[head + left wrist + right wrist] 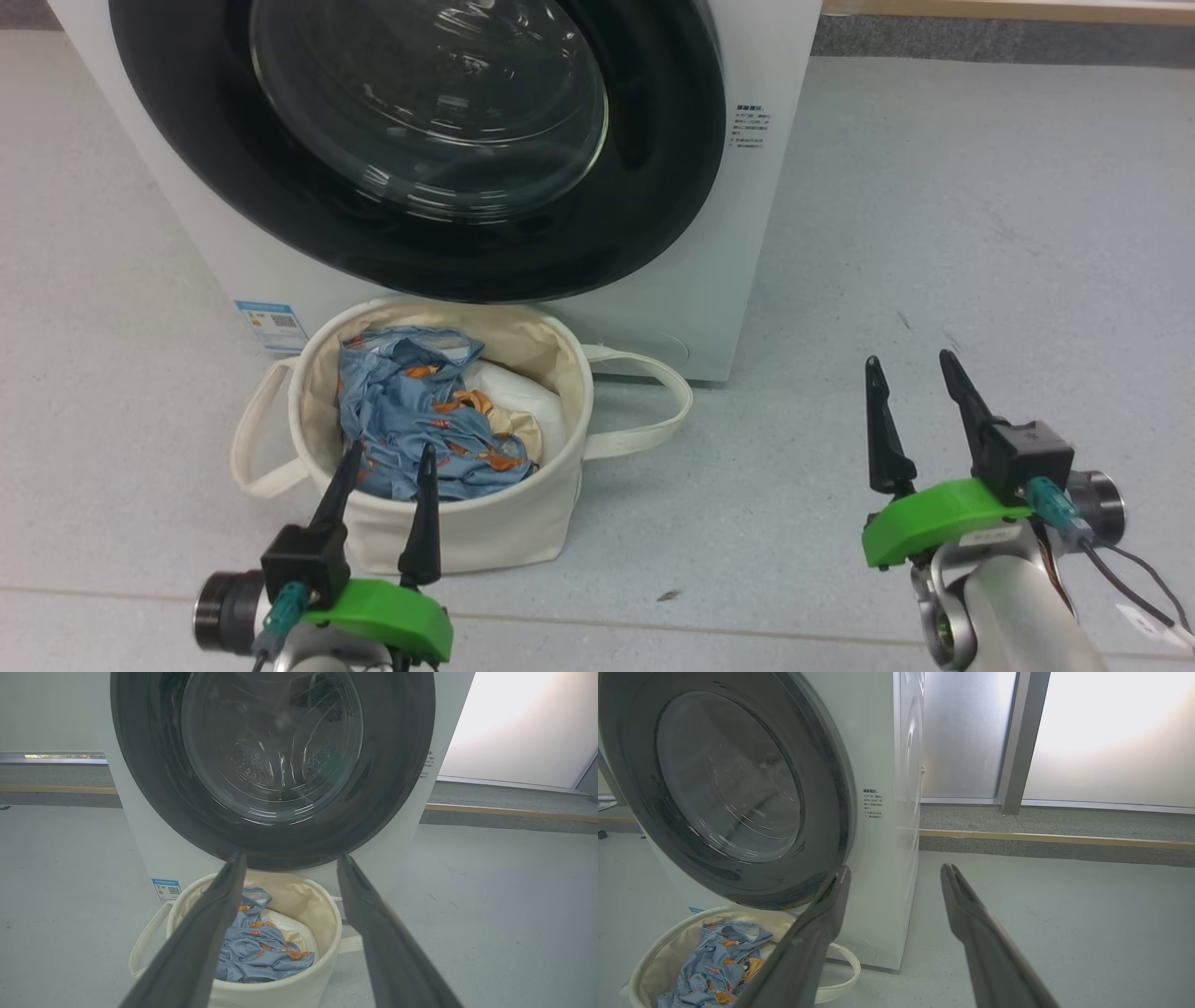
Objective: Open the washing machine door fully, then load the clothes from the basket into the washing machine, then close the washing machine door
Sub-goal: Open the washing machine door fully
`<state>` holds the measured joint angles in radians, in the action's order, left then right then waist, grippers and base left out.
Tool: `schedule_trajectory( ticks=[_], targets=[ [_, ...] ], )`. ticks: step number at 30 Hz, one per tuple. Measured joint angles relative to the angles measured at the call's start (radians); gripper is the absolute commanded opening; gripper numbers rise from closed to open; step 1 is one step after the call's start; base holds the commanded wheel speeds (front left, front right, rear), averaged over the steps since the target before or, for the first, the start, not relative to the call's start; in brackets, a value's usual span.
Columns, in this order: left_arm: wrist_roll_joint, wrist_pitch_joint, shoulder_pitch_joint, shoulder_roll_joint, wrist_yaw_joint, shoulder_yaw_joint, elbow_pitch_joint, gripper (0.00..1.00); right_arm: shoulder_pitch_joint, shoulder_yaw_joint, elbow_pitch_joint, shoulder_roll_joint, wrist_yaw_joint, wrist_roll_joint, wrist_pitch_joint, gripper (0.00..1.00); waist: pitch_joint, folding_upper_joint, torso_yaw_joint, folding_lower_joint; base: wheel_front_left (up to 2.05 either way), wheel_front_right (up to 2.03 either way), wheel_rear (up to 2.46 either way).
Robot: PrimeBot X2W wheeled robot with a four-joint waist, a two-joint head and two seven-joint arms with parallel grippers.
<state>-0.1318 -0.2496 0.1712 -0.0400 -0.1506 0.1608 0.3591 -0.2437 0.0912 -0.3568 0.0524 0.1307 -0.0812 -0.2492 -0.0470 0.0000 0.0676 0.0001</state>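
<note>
The white washing machine [775, 187] stands at the top of the head view. Its round black washing machine door [187, 140] with the glass bowl lies flat against the front. Just before it on the floor sits the cream basket [485, 532], holding the denim-blue clothes [411, 411] with orange prints beside a plain white bundle [537, 401]. My left gripper [390, 451] is open at the basket's near rim, fingers towards the clothes [261, 952] and the door [154, 788]. My right gripper [910, 360] is open over bare floor, right of the machine.
Grey floor [980, 233] spreads wide to the right of the machine. The basket's loop handles [653, 411] stick out at both sides. A blue label sticker [271, 325] sits low on the machine's front. A wooden strip [1041, 837] and frosted window panes run behind.
</note>
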Motion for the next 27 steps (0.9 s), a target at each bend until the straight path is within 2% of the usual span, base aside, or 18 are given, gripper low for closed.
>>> schedule_trajectory(
  ticks=[14,15,16,17,21,27],
  targets=[
    [0.000,0.000,0.000,0.000,0.000,0.003,0.000,1.00,-0.005,-0.002,-0.002,0.000,0.000,-0.009,0.000,1.00,-0.025,0.0000,0.002,-0.0001,0.00,0.00,0.00],
    [0.000,0.000,0.000,0.000,0.000,0.004,0.000,1.00,-0.008,-0.002,-0.006,0.000,0.000,-0.010,0.000,0.92,-0.029,0.0000,0.003,-0.0001,0.00,0.00,0.00],
    [0.000,0.000,0.001,0.000,0.000,0.006,0.000,1.00,-0.012,-0.002,-0.015,0.000,0.000,-0.028,0.000,0.21,-0.033,0.0000,0.004,-0.0001,0.00,0.00,0.00],
    [0.000,0.000,0.002,0.000,0.000,0.008,-0.001,1.00,-0.019,-0.001,-0.031,0.000,0.000,-0.076,0.000,0.00,-0.038,0.0000,0.005,-0.0001,0.00,0.00,0.00],
    [0.000,0.000,0.016,0.000,0.000,0.015,-0.003,1.00,-0.046,-0.015,-0.089,0.000,0.000,-0.244,0.000,0.00,-0.059,0.0000,0.011,-0.0001,0.00,0.00,0.00],
    [-0.001,0.000,0.045,0.000,-0.008,0.017,-0.016,1.00,-0.175,-0.017,-0.223,0.001,0.000,-0.741,0.034,0.00,-0.115,0.0000,0.022,-0.0001,0.00,0.00,0.00]
  ],
)
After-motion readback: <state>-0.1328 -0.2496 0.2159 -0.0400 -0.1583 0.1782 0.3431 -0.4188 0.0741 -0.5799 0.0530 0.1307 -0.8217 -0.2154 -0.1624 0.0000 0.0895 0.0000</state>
